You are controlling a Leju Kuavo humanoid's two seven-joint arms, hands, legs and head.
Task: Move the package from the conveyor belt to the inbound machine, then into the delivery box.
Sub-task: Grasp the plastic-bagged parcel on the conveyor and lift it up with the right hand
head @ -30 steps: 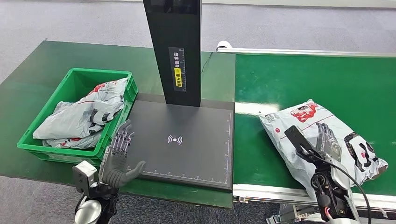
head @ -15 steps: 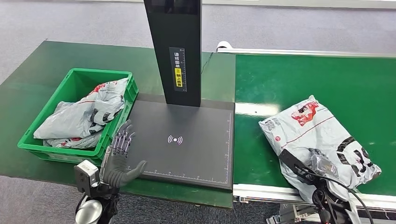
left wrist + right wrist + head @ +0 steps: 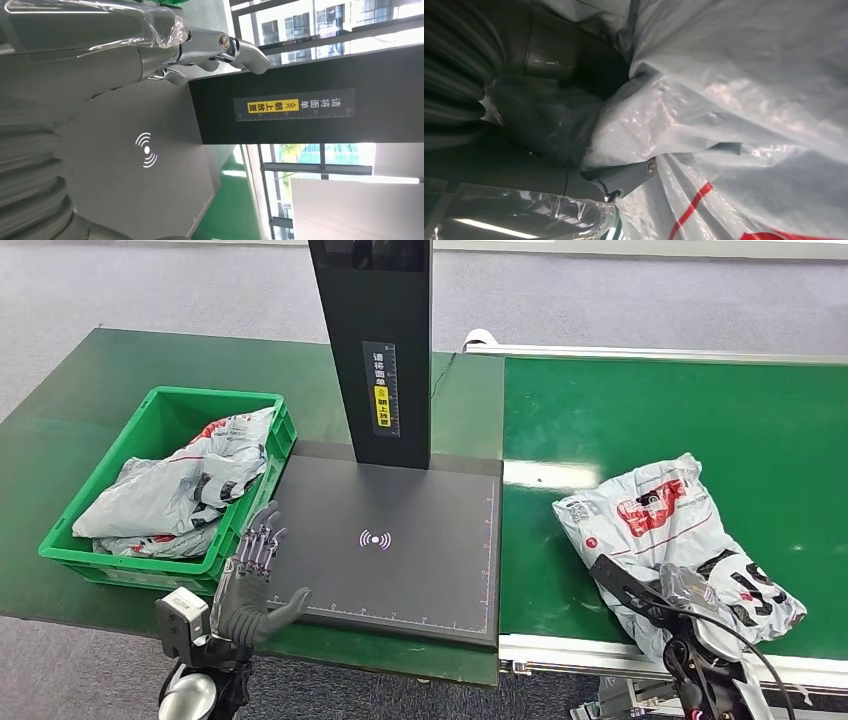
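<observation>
The right hand (image 3: 690,590) has its fingers closed into the near edge of the grey poly-mailer package (image 3: 670,530), which lies on the green conveyor belt (image 3: 640,410) — a grip, I'd judge, for carrying it left. The left hand (image 3: 255,580) waits spread and empty at the near-left corner of the inbound machine's black scan pad (image 3: 420,500), just beside the green delivery box (image 3: 160,410) — likely placed for the onward transfer.

A parcel-sorting or logistics workstation is indicated. A green conveyor belt (image 3: 680,420) is set beside a green table (image 3: 70,400), where a black scanning machine (image 3: 390,540) with an upright post stands. Grey mailer bags are piled in a green plastic crate (image 3: 160,410); grey carpeted floor (image 3: 150,290) lies around.
</observation>
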